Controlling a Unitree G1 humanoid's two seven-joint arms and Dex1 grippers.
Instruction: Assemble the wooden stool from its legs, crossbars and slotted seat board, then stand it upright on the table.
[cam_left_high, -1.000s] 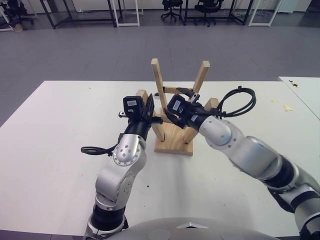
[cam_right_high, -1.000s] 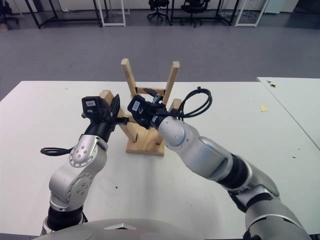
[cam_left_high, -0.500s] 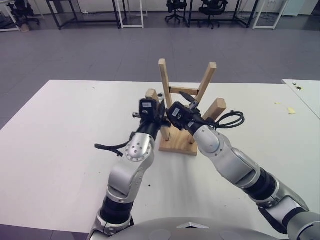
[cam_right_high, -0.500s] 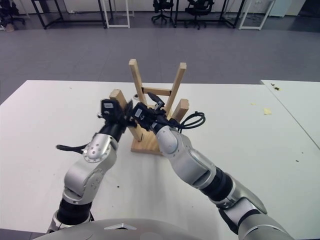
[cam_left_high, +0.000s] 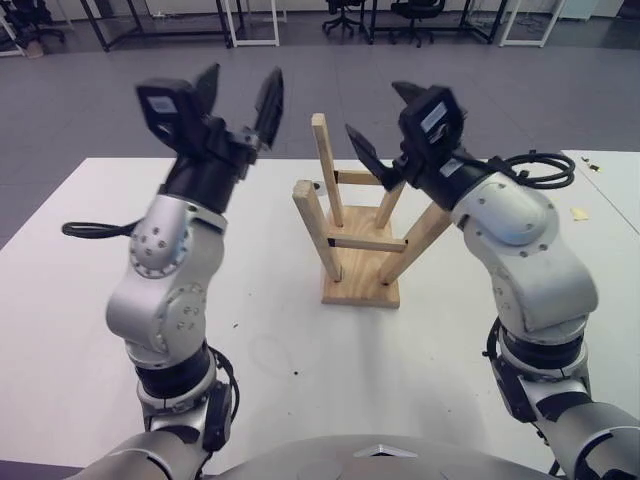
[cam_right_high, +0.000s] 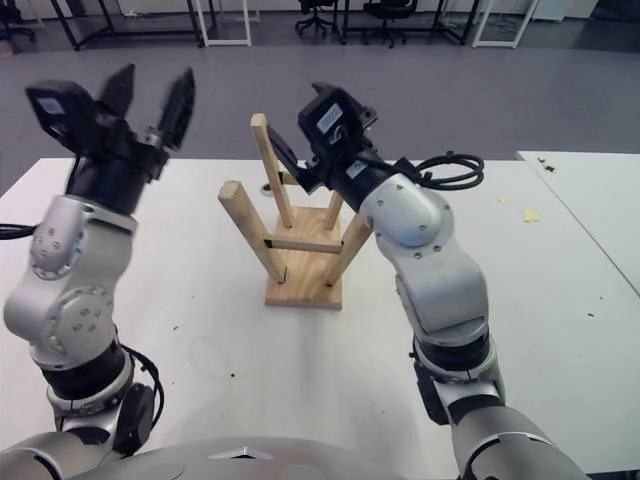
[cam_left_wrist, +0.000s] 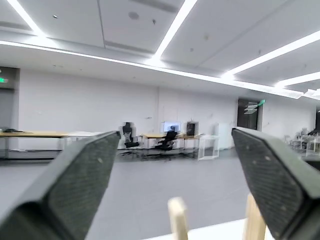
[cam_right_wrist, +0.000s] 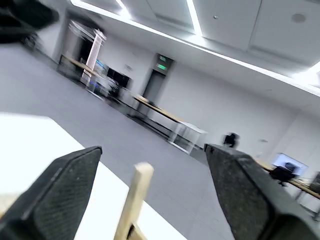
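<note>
The wooden stool (cam_left_high: 360, 235) stands upside down at the middle of the white table (cam_left_high: 80, 260). Its seat board (cam_left_high: 362, 291) lies flat on the table, its legs point up and crossbars (cam_left_high: 368, 243) join them. My left gripper (cam_left_high: 240, 95) is raised high, left of the stool, open and holding nothing. My right gripper (cam_left_high: 383, 122) hangs open just above and right of the rear legs, touching none of them. In the left wrist view two leg tips (cam_left_wrist: 178, 218) show far below between the fingers (cam_left_wrist: 75, 185). One leg tip (cam_right_wrist: 133, 199) appears in the right wrist view.
A second white table (cam_left_high: 608, 185) with small yellow scraps stands at the right. Black cables loop from both forearms. Grey floor, office chairs and metal frames lie beyond the far table edge. Bare tabletop surrounds the stool on all sides.
Both grippers have left the stool's legs and crossbar, rising and spreading apart, left to the left, right to the right. The stool stays upside down in place. The head camera also shifted.
</note>
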